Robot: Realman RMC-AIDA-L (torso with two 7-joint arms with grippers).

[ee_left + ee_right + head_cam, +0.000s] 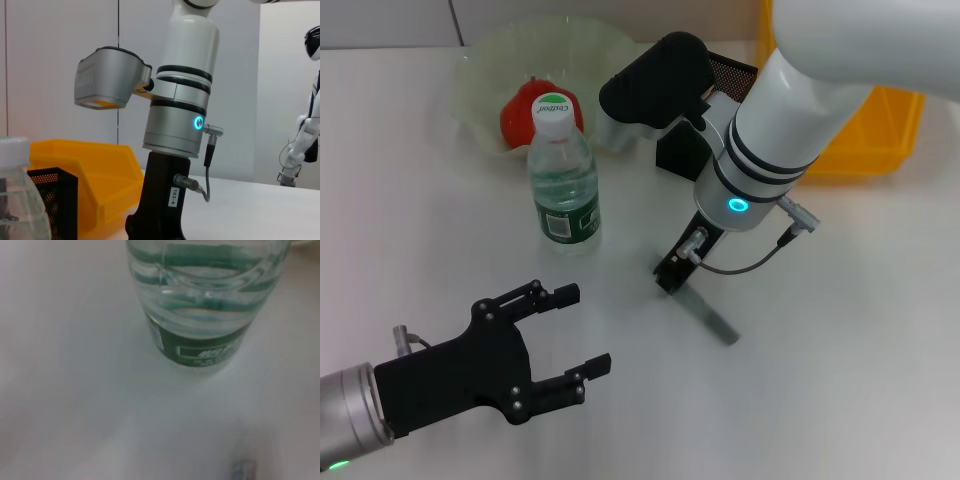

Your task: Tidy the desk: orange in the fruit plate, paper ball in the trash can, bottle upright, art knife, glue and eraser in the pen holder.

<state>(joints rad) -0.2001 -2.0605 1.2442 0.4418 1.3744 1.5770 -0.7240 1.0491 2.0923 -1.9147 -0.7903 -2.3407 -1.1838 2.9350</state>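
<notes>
Art knife [712, 316]: thin grey strip flat on desk [860, 330], right of upright bottle [562, 180]. Right gripper [672, 275] low at its near-left end; closure cannot be told. Knife prob. light, stiff, slick; pinch mid-handle across width. Left gripper [572, 332] spread, empty, near-left.

Bare white table [840, 330] lay open near the right arm, while the upright clear plastic green-labelled bottle [563, 182] blocked the path toward the pale ruffled fruit plate [485, 70].
</notes>
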